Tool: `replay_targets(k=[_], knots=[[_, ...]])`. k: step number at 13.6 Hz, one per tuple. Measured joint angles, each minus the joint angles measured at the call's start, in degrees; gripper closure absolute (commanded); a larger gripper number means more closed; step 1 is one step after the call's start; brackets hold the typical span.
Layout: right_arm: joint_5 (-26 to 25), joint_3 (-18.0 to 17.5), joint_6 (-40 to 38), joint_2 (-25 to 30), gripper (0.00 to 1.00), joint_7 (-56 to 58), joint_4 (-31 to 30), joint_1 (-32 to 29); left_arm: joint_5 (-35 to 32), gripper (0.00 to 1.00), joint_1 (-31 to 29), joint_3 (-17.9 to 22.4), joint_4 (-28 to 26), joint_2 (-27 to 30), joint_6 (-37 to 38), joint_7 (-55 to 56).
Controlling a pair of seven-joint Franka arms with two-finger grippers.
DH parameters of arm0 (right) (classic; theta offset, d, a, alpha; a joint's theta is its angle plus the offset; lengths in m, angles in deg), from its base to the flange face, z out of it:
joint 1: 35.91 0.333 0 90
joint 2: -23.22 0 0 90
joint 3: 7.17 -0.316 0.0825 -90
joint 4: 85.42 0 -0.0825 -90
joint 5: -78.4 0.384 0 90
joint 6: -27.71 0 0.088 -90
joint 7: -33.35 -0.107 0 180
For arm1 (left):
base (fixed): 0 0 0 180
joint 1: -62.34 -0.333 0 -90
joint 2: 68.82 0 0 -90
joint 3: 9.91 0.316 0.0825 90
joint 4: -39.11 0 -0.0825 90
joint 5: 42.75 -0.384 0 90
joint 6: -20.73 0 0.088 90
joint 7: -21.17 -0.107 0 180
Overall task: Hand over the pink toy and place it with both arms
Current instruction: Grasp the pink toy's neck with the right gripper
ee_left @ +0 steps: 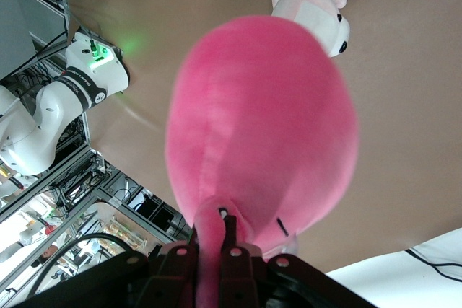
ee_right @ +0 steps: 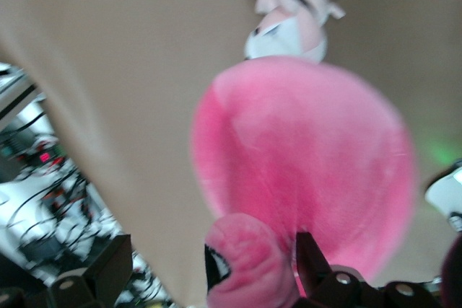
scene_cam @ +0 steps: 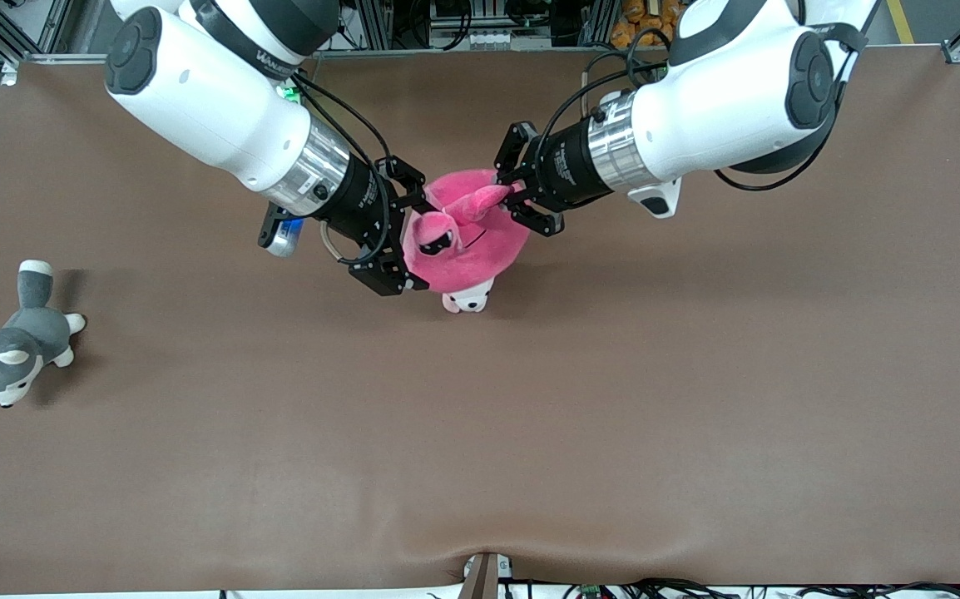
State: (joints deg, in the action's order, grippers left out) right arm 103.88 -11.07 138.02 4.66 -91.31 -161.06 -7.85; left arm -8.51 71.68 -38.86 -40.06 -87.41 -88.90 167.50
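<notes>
The pink toy (scene_cam: 472, 241) hangs above the middle of the brown table, held by one of its eye stalks (scene_cam: 484, 200). My left gripper (scene_cam: 507, 195) is shut on that stalk, and in the left wrist view the stalk runs between the fingers of the left gripper (ee_left: 214, 229) with the pink toy's body (ee_left: 267, 128) below. My right gripper (scene_cam: 418, 241) is open, its fingers on either side of the other eye stalk (scene_cam: 436, 237). In the right wrist view this stalk (ee_right: 242, 265) sits inside the open right gripper (ee_right: 213, 265), close to one finger (ee_right: 310, 261), with the pink toy's body (ee_right: 310, 149) past it.
A small pale pink-and-white puppy plush (scene_cam: 469, 298) lies on the table under the pink toy, also seen from both wrists (ee_left: 310, 1) (ee_right: 289, 19). A grey-and-white husky plush (scene_cam: 14, 345) lies at the right arm's end of the table.
</notes>
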Motion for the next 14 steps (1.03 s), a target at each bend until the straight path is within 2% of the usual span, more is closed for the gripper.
replay_targets(k=[1, 2, 3, 4, 10, 11, 12, 14], knots=[[0.0, 0.0, -2.6, 0.0, 0.32, -0.1, 0.2, 0.1, -0.1, 1.0, 0.5, 0.0, 0.0, -0.3, -0.6, 0.2], [0.0, 0.0, -3.8, 0.0, 0.54, -0.3, 0.3, 0.2, -0.3, 1.0, 1.0, 0.0, 0.0, -0.7, -1.2, 0.4], [0.0, 0.0, -4.2, 0.0, 0.92, -0.4, 0.3, 0.2, -0.4, 1.0, 1.4, 0.0, 0.0, -1.0, -1.5, 0.5], [0.0, 0.0, -4.3, 0.0, 1.0, -0.4, 0.3, 0.2, -0.5, 1.0, 1.6, 0.1, 0.0, -1.2, -1.6, 0.6], [-1.5, 0.2, -4.5, 0.0, 1.0, -0.4, 0.5, 0.3, -0.6, 1.0, 1.7, 0.1, 0.0, -1.4, -2.3, 0.6], [-1.9, 0.2, -4.6, 0.0, 1.0, -0.4, 0.6, 0.3, -0.6, 0.6, 1.7, 0.1, 0.0, -1.5, -2.4, 0.6], [-2.1, 0.3, -4.8, 0.0, 1.0, -0.5, 0.8, 0.2, -0.7, 0.01, 1.8, 0.1, 0.0, -1.5, -2.6, 0.6], [-3.2, 0.6, -5.9, 0.0, 1.0, -0.5, 1.1, 0.2, -2.6, 0.0, 1.8, 0.1, 0.2, -1.5, -2.8, 0.6]])
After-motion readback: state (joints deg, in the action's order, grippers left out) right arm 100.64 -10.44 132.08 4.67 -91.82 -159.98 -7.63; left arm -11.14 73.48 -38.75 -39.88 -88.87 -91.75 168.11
